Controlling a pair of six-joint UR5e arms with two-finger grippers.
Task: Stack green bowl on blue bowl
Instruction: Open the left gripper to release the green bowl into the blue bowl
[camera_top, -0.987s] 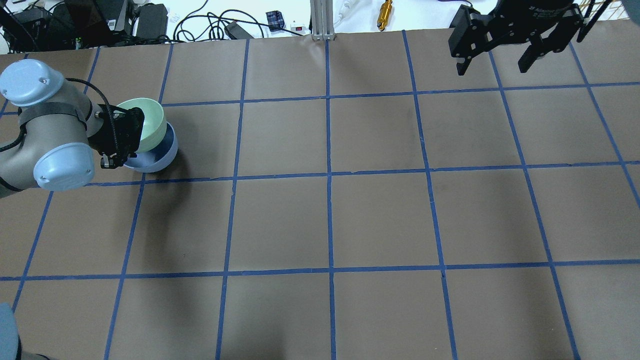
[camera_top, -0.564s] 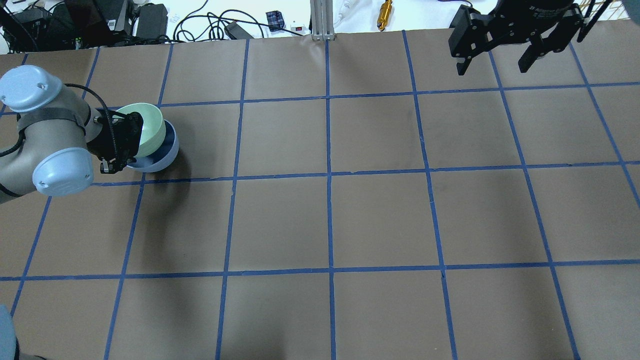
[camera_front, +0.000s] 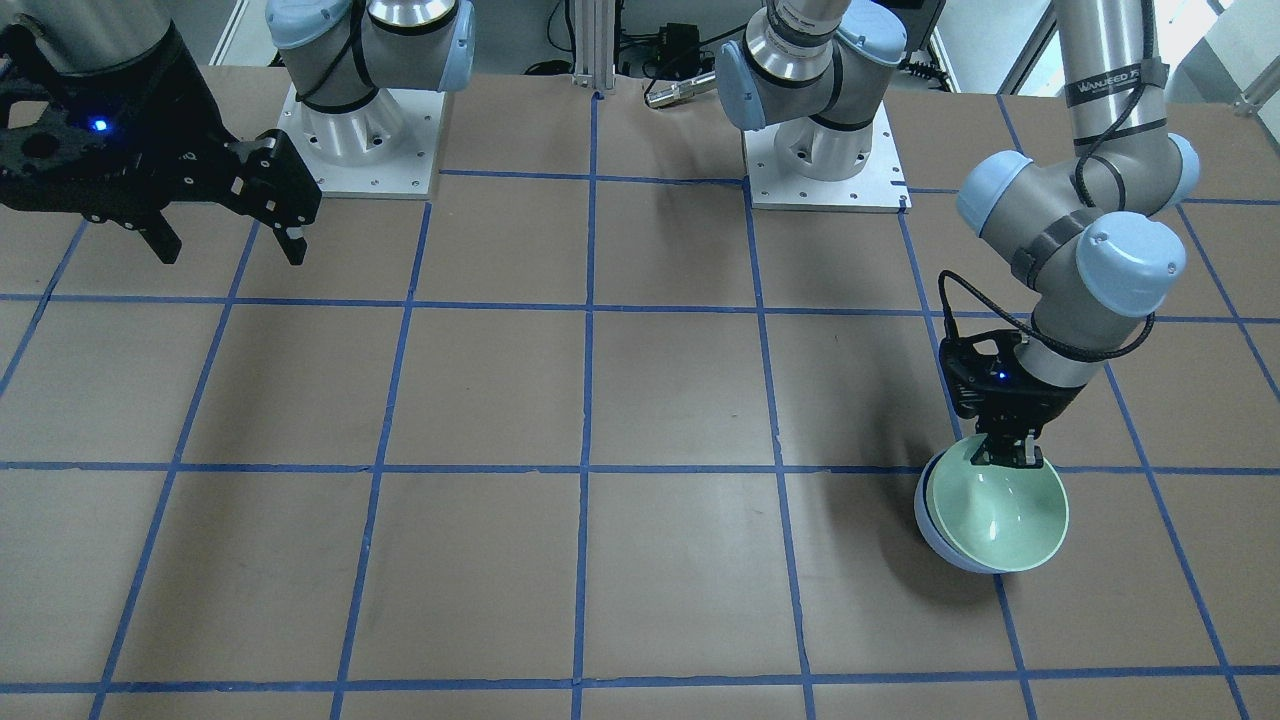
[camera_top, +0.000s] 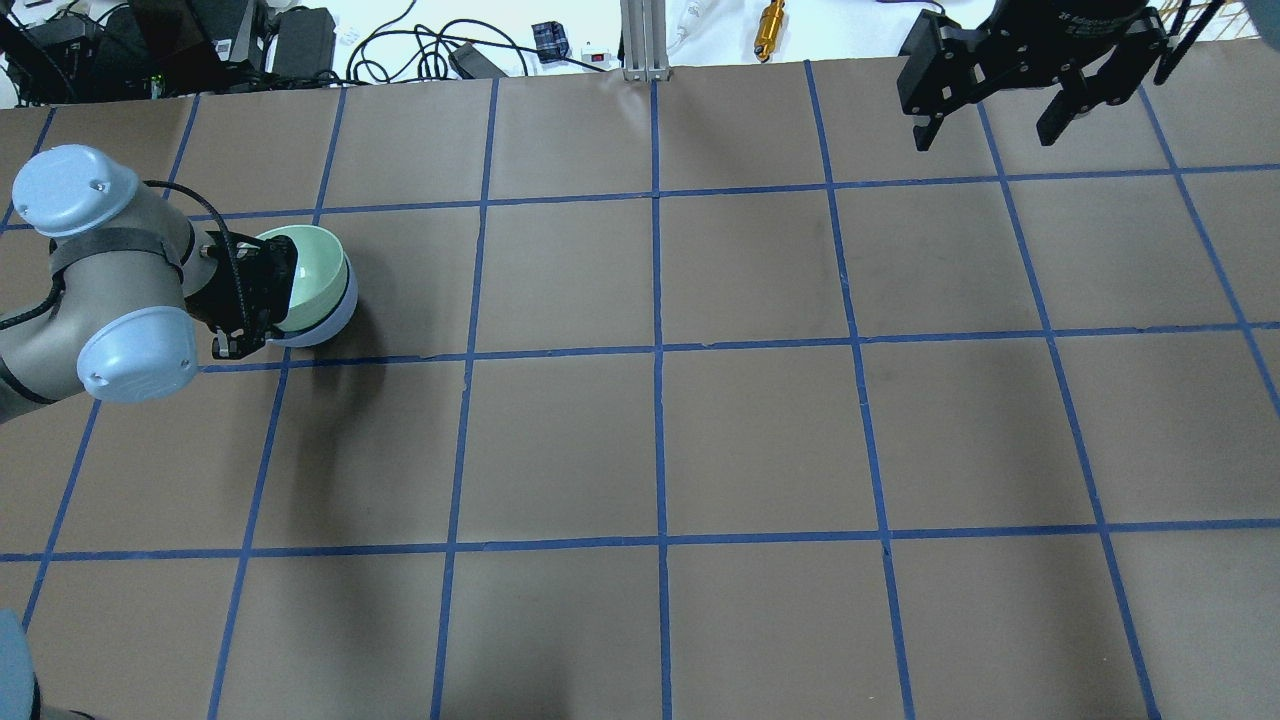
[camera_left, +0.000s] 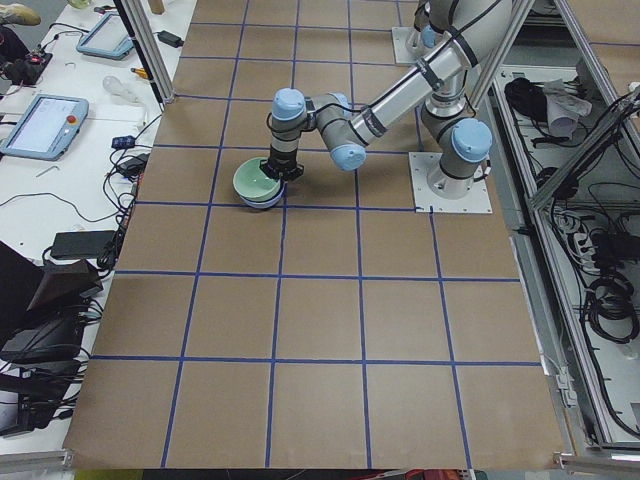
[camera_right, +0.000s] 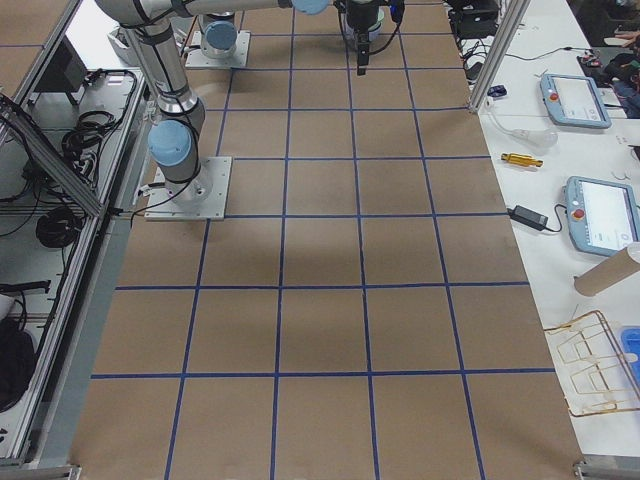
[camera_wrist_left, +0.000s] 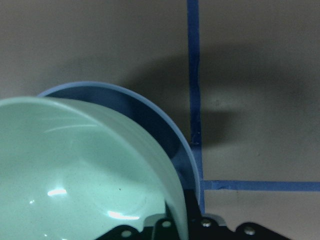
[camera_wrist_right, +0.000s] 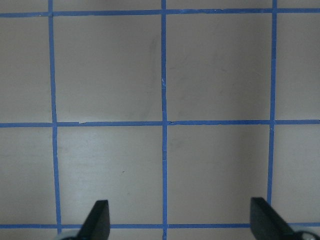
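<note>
1 brown table (camera_top: 760, 440), blue tape grid (camera_top: 657, 349)

left hand (camera_front: 1008, 458) pinching green bowl (camera_front: 1000, 520) rim | nested in blue bowl (camera_front: 923, 516)

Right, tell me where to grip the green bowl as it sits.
The rim's robot-side edge, from above, one finger inside: the green bowl sits nested in the blue bowl, leaving only its thin rim free. The left pincer grips there.

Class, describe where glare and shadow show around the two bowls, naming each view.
Left wrist view: glare spots inside the green bowl, soft shadow on the table beyond the blue bowl. Overhead view: shadow spreads right of the bowls. Front-facing view: shadow lies to their left.
</note>
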